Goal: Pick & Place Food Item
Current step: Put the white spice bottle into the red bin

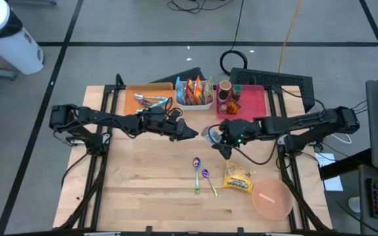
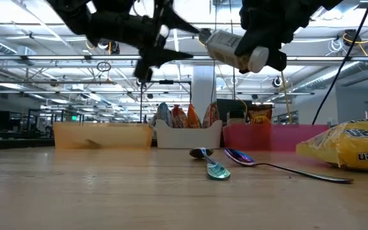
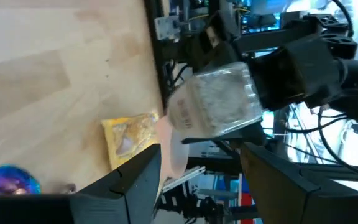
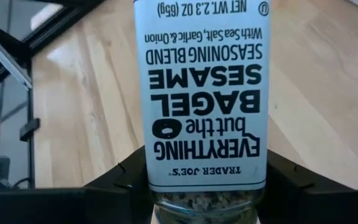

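Observation:
My right gripper (image 1: 223, 139) is shut on a seasoning jar (image 4: 199, 93) with a white label and a white cap (image 2: 259, 59), high above the table's middle. The jar's base points toward my left gripper (image 1: 192, 132). That gripper is open and level, its fingers (image 3: 135, 180) standing just short of the jar (image 3: 219, 102) on either side of its line. It touches nothing. In the low view the jar (image 2: 230, 46) hangs well above the wood. My right gripper pinches the jar's sides near the cap end (image 4: 197, 198) between its two fingers (image 4: 114, 183), coming from the table's right and slanting down. The labelled body runs out ahead of the fingers. The jar is lifted clear and tilted, base higher and cap lower.
Two spoons (image 1: 197, 164) (image 1: 207, 176), a yellow noodle packet (image 1: 238, 177) and a pink bowl (image 1: 271, 200) lie near the front right. At the back stand an orange tray (image 1: 133, 92) with cutlery, a white bin (image 1: 194, 103) of packets and a red tray (image 1: 253, 98) with containers.

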You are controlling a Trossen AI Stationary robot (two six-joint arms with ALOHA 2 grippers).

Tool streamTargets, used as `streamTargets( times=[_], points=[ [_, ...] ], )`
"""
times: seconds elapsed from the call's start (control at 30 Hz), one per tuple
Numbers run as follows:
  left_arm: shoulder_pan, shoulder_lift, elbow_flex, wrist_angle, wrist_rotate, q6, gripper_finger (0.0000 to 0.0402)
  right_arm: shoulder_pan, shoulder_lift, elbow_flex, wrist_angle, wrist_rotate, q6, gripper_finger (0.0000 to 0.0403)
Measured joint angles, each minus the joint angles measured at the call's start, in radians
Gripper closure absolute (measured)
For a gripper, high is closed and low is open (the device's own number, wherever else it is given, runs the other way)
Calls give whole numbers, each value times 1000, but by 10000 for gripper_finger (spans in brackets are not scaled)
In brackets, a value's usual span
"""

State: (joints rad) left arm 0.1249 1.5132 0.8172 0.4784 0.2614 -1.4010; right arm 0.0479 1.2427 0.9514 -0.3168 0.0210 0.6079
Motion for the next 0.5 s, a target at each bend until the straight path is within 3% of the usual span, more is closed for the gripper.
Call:
streamTargets(
  times=[0.33, 0.5],
  points=[
    [0, 126, 212, -68, 1, 110, 172, 3, 32, 52, -57, 6, -54, 214],
    [2, 195, 296, -157, 84, 77, 172, 20, 26, 52, -121, 0, -50, 214]
  ],
)
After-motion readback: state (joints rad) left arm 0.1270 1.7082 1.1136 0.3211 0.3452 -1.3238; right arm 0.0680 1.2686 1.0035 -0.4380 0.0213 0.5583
